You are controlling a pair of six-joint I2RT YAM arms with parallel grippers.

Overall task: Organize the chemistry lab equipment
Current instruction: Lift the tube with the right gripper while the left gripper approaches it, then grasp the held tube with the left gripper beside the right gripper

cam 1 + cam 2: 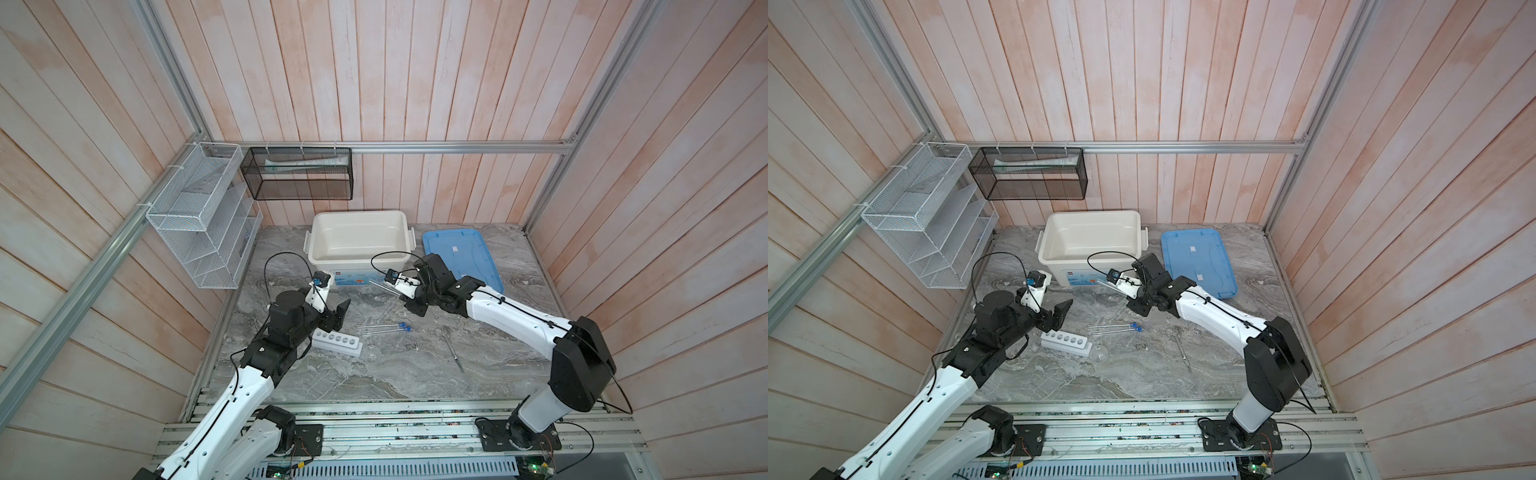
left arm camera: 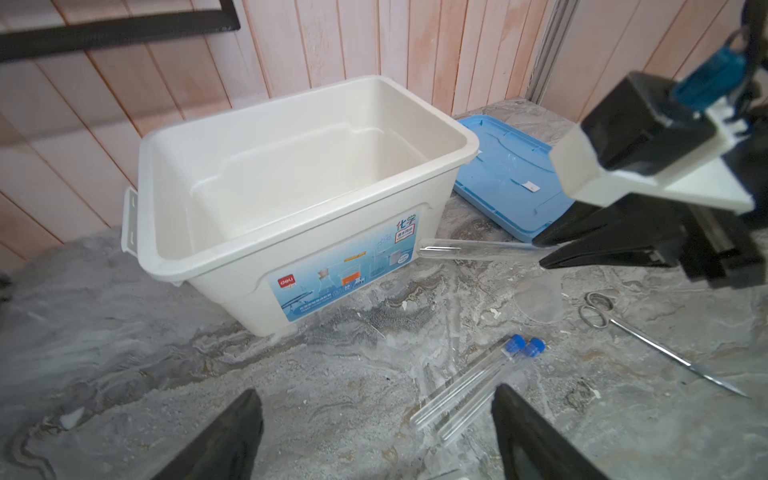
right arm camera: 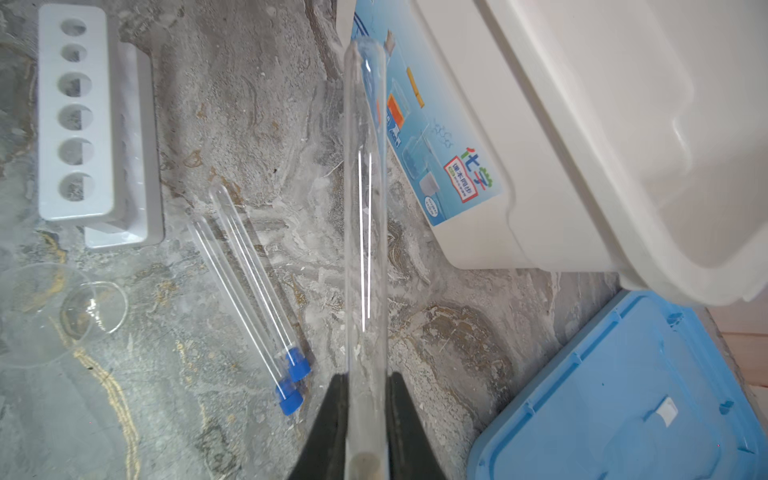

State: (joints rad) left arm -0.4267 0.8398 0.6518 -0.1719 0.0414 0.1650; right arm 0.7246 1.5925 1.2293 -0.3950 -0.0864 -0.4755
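My right gripper (image 3: 366, 378) is shut on one end of a long clear tube (image 3: 365, 208), held level above the table just in front of the white bin; in a top view the tube (image 1: 384, 286) points left from the gripper (image 1: 405, 293). Two blue-capped clear tubes (image 1: 382, 329) (image 2: 478, 382) lie side by side on the table. The white six-hole rack (image 1: 336, 341) (image 3: 77, 112) lies left of them, and a small clear flask (image 1: 372, 353) (image 3: 93, 307) sits by its end. My left gripper (image 1: 337, 313) (image 2: 376, 390) hangs open above the rack, holding nothing.
The white bin (image 1: 357, 215) stands open at the back, its blue lid (image 1: 461, 253) flat on the table to its right. A slim metal tool with ring handles (image 1: 453, 347) (image 2: 648, 340) lies right of the tubes. A white wire basket (image 1: 199, 216) and a black mesh basket (image 1: 299, 174) hang on the walls.
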